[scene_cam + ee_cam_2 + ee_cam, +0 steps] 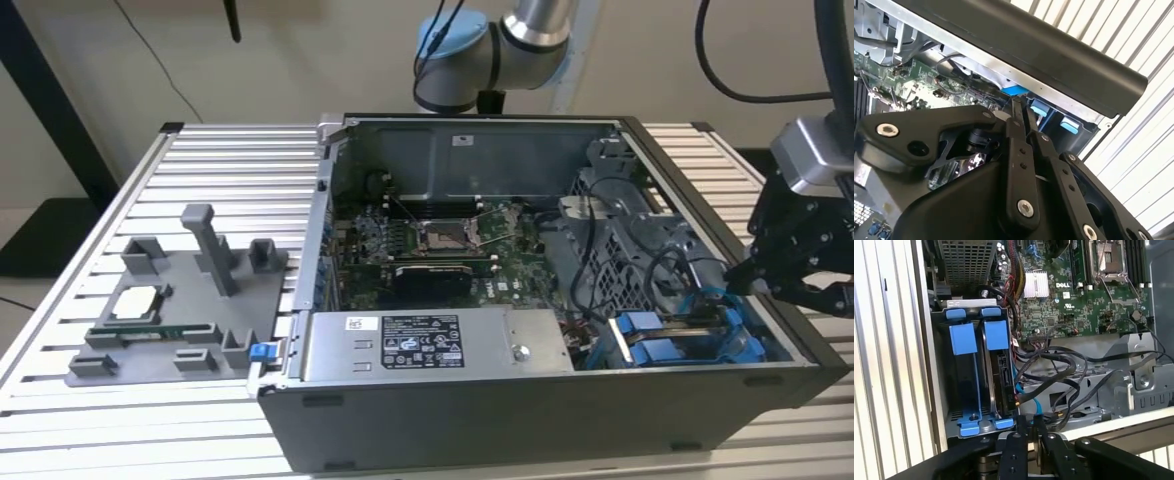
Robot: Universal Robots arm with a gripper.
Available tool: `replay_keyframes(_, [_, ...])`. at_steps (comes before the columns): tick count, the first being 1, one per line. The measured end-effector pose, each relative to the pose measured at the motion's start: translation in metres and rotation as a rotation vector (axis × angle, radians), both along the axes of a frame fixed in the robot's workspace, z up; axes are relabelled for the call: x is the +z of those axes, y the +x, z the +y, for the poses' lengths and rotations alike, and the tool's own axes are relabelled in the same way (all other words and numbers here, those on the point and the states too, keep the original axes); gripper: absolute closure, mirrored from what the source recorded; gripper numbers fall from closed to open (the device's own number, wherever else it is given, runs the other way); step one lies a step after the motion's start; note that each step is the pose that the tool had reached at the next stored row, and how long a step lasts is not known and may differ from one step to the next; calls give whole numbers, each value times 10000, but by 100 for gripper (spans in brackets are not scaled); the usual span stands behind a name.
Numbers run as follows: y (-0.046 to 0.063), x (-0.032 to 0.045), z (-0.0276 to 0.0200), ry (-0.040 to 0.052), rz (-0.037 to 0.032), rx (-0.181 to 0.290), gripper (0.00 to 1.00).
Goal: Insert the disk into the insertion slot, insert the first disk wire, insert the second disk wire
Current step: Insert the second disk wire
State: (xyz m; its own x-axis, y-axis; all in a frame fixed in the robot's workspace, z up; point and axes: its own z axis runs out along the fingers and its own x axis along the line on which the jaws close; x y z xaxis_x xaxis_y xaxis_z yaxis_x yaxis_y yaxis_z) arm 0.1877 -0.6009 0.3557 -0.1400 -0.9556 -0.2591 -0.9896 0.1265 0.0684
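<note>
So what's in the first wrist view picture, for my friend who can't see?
The black gripper hangs by blue disk carriers standing in a computer's drive bay. Black wires and a green circuit board lie beside them.

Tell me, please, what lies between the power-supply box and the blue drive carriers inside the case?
In the exterior view, a bundle of dark cables fills the gap between the power-supply box and the blue drive carriers.

One open computer case (534, 400), one motherboard (1084, 295), one power-supply box (427, 345), two blue drive carriers (963, 337) (996, 334) (side by side, at 9 o'clock of the motherboard in the first wrist view), one grey fixture tray (160, 330), one gripper (1029, 422).
</note>
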Motion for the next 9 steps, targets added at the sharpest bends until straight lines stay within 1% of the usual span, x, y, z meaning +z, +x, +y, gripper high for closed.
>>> replay_keyframes(3, [0, 41, 0, 59, 54, 1, 100])
replay_keyframes(5, [-18, 106, 0, 89, 57, 0, 100])
replay_keyframes(6, [-43, 134, 0, 103, 56, -2, 100])
replay_keyframes(9, [-140, 170, 0, 114, 56, -5, 100])
